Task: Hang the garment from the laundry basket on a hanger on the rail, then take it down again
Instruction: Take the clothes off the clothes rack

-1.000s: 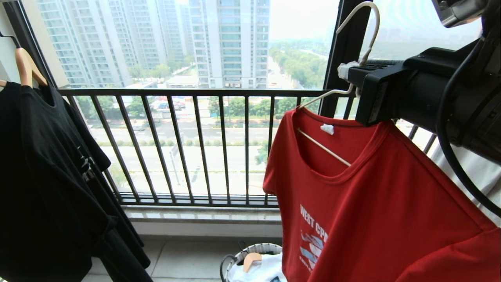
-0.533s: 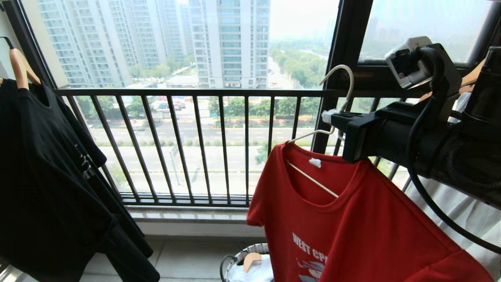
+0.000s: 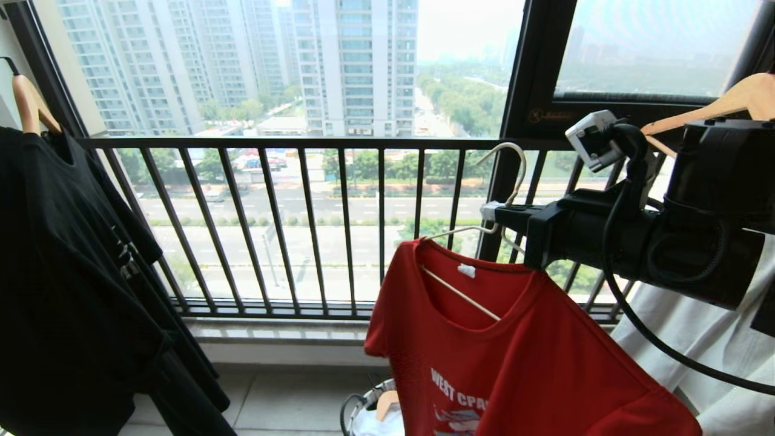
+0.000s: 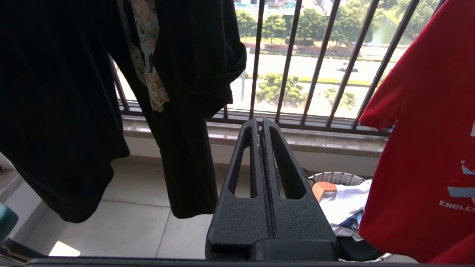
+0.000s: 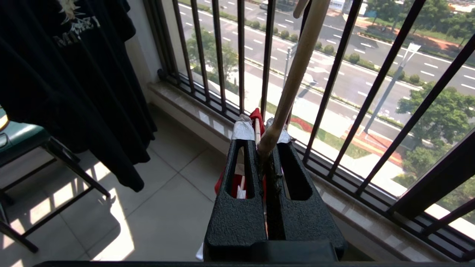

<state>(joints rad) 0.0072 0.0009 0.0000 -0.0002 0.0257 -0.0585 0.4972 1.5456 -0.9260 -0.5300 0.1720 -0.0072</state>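
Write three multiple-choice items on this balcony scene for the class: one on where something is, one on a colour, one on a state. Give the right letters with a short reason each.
1. Where is the laundry basket?
A. on the floor below the garment
B. hooked on the balcony railing
C. held by the left gripper

2. What colour is the garment on the hanger?
A. black
B. red
C. green

3. How are the right gripper's fingers?
A. wide open, holding nothing
B. shut on the hanger's neck
C. shut on the basket's handle

Answers:
1 A: the head view shows the basket's rim on the tiles under the shirt's hem.
2 B: the shirt is red with white lettering.
3 B: the right wrist view shows the fingers closed around the white wire.
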